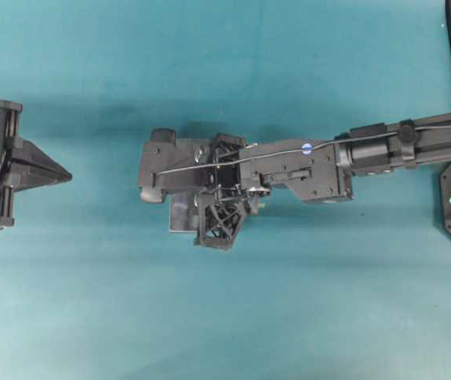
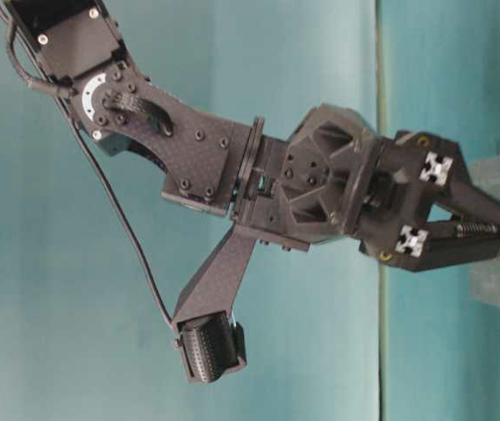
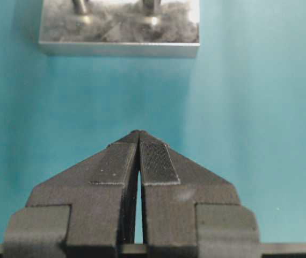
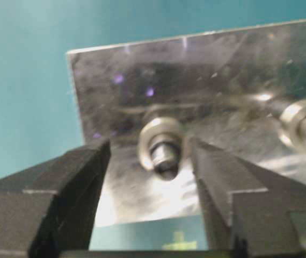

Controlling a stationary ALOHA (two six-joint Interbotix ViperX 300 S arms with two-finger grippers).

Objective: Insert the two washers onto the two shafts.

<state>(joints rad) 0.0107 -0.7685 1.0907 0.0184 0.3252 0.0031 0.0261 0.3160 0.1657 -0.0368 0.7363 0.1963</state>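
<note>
Right hand (image 4: 150,161) fingers spread around shaft (image 4: 165,156), washer (image 4: 154,141) seated, no legible writing

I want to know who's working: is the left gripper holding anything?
No, the left gripper has its fingers pressed together on nothing, back from the plate.

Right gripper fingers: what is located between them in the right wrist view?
Between the open right gripper fingers stands a shaft with a washer around it, rising from the metal plate.
</note>
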